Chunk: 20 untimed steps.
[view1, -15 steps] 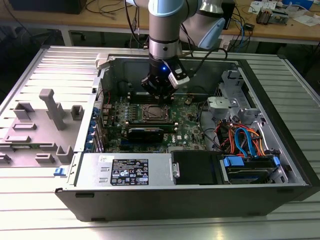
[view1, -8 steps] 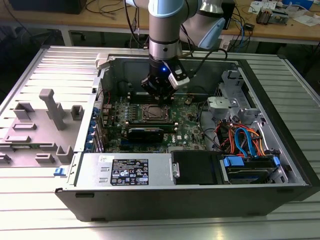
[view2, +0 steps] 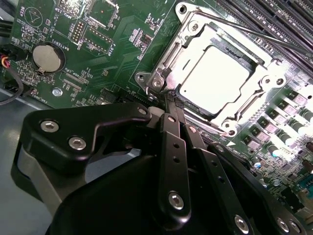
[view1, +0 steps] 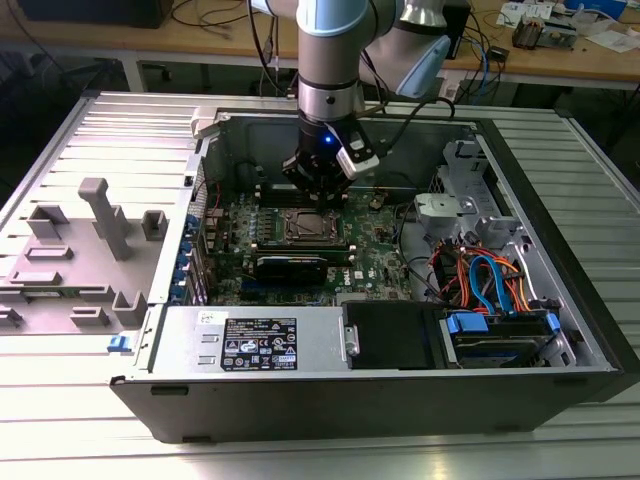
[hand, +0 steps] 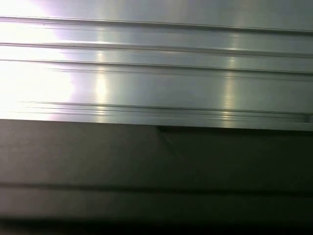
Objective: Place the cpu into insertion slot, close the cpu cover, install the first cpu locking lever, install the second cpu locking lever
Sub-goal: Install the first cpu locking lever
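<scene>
- The tool point(view2: 172, 105) is hanging low inside the open computer case point(view1: 400, 395), directly over the green motherboard point(view1: 375, 262).
- In the second wrist view, the tool's black fingers point(view2: 172, 142) are lying pressed together, tapering to a point just beside the corner of the insertion slot point(view2: 161, 81); the tool is closed and is gripping nothing that can be seen.
- The cpu point(view2: 215, 81) is sitting flat inside the insertion slot, its bright metal top facing up.
- The cpu cover point(view2: 247, 54) is lying down over the cpu, its silvery frame bordering the chip on all sides, with the chip showing through the window.
- A thin wire locking lever point(view2: 234, 27) is running along the far edge of the insertion slot, next to the row of dark memory slots point(view2: 274, 19).
- A round coin battery point(view2: 48, 58) is sitting on the motherboard, well apart from the insertion slot.
- In the exterior view, the insertion slot point(view1: 305, 228) is lying just below the tool point(view1: 318, 185), near the middle of the motherboard.
- The computer case is resting on a ribbed metal counter point(view1: 120, 130); a grey plastic fixture point(view1: 95, 250) is standing on the counter beside the case, on the exterior view's left.
- In the first wrist view, a ribbed metal surface point(hand: 156, 68) is lying above a dark band point(hand: 156, 161).
</scene>
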Available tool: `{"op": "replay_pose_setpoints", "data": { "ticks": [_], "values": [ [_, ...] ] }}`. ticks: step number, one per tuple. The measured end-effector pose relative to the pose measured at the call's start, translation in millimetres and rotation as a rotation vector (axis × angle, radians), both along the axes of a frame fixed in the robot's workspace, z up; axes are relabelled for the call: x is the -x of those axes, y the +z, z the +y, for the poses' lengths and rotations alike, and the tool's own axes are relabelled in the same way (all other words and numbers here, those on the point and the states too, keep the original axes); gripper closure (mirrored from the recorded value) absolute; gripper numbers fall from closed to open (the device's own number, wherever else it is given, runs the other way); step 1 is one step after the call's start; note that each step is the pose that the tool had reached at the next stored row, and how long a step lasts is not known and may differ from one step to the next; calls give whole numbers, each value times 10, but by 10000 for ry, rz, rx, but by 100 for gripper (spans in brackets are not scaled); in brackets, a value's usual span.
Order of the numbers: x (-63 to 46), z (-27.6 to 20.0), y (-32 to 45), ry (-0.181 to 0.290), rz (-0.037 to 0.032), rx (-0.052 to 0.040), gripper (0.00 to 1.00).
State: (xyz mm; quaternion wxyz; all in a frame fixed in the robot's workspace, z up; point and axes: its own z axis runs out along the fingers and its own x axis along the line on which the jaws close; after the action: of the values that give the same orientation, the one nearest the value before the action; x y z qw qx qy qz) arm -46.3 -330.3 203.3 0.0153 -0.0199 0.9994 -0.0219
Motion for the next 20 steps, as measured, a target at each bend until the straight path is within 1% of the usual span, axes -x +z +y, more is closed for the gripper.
{"op": "replay_pose_setpoints", "data": {
  "ticks": [8, 16, 20],
  "values": [
    [-6, 0, -16, 1, 0, -13, 89],
    [-7, 1, -17, 1, -2, -149, 89],
    [-7, 0, -17, 0, -2, -198, 89]
  ]
}}
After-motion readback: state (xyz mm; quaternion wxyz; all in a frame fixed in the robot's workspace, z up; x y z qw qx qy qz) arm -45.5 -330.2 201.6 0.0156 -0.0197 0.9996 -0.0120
